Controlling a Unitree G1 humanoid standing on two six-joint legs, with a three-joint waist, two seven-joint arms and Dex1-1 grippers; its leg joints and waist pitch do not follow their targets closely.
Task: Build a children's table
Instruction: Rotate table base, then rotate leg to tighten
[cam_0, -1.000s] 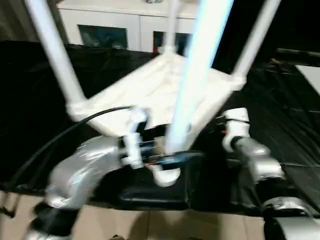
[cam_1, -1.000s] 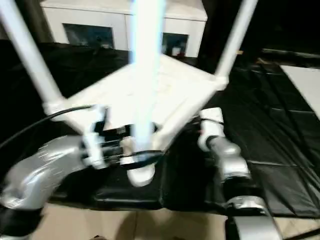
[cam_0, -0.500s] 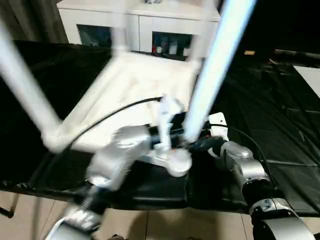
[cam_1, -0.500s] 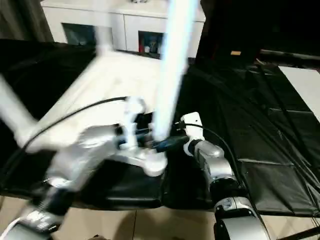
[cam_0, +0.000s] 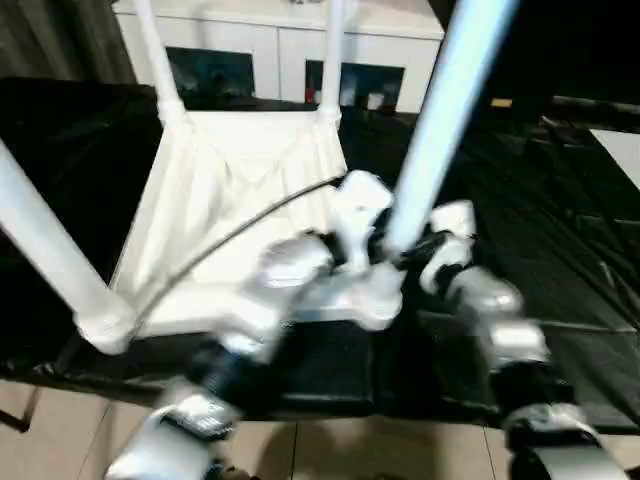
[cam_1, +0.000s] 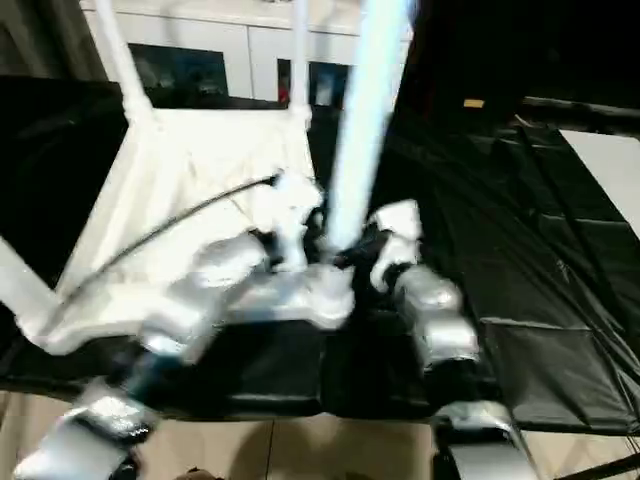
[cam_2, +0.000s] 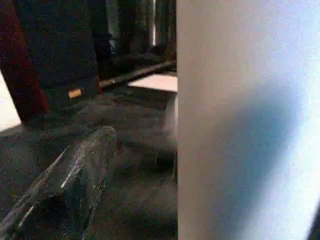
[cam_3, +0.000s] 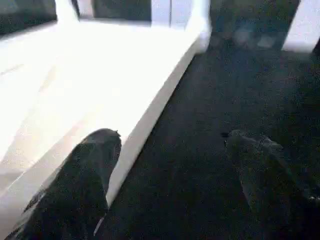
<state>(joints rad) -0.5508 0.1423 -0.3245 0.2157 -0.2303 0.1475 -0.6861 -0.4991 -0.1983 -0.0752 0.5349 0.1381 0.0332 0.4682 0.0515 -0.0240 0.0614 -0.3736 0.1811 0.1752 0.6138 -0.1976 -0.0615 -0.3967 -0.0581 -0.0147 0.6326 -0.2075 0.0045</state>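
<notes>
Your left gripper (cam_0: 385, 250) is open at the nearest leg (cam_0: 445, 110), a smooth white tapered tube that fills most of your left wrist view. Your right gripper (cam_3: 170, 175) is spread apart and holding nothing, one black finger (cam_3: 82, 185) right at the tabletop (cam_0: 240, 200) edge. That white plastic tabletop lies upside down on the crinkly black sheet (cam_0: 560, 220), stretching away beyond both grippers, legs up. Farther back sits the white cabinet (cam_0: 270, 45) with dark glass doors.
</notes>
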